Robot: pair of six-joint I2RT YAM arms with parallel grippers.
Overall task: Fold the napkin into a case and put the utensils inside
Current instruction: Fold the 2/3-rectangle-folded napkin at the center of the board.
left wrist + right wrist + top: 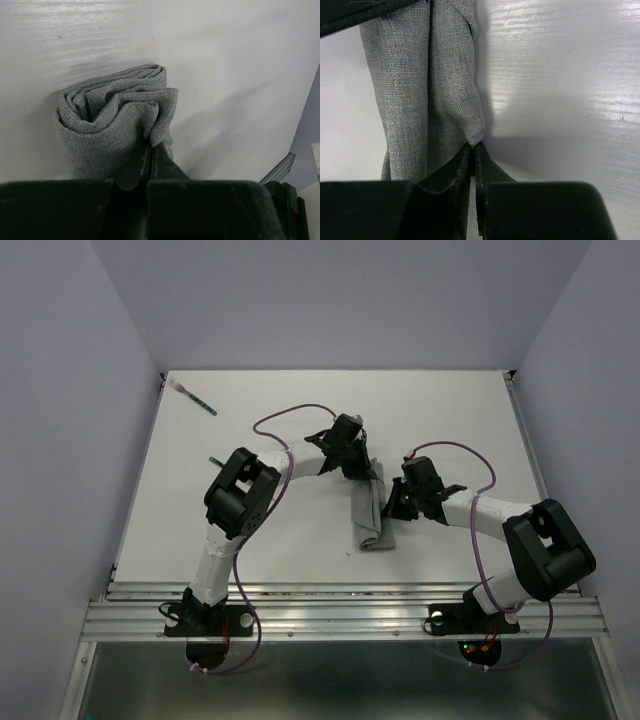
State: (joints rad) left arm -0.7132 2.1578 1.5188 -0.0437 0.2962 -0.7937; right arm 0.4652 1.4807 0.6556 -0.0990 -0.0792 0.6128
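The grey napkin (366, 518) lies on the white table as a narrow, loosely layered strip between the two arms. My left gripper (364, 472) is shut on the napkin's far end; in the left wrist view its tips (151, 146) pinch a fold of the bunched napkin (115, 115). My right gripper (388, 508) is shut on the strip's right edge, where its tips (475, 146) nip the long side of the napkin (420, 85). One teal-handled utensil (198, 399) lies at the far left corner. A second utensil (215, 459) shows only its tip beside the left arm's elbow.
A white table (460, 420) is enclosed by pale walls on three sides. A metal rail (340, 605) runs along the near edge by both arm bases. Purple cables (290, 415) loop over each arm.
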